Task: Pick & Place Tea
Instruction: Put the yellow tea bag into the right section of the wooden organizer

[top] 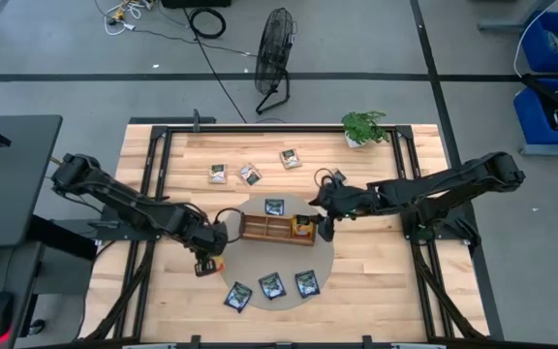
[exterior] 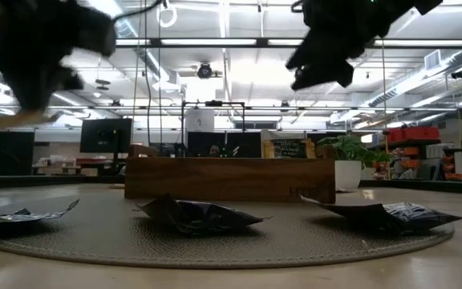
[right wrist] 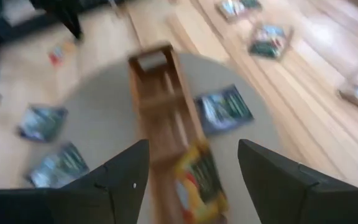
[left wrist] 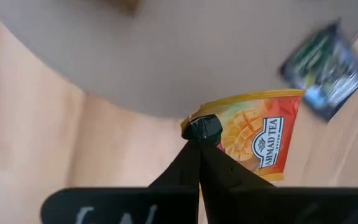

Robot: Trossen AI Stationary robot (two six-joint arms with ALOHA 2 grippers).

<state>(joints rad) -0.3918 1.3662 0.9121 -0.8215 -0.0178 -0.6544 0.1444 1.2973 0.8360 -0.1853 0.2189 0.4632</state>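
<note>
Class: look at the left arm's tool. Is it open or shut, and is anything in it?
Shut. In the left wrist view the left tool has its fingers pinched together on the edge of an orange tea packet, beside the round grey mat.

A: Lighting — bright, even light from ceiling strip lamps (exterior: 239,42), which glare white in the low view.
B: Blur — the right wrist view is smeared throughout; the dark arms seen low are soft silhouettes.

The orange tea packet (left wrist: 260,140) reads "AHMAD TEA".
</note>
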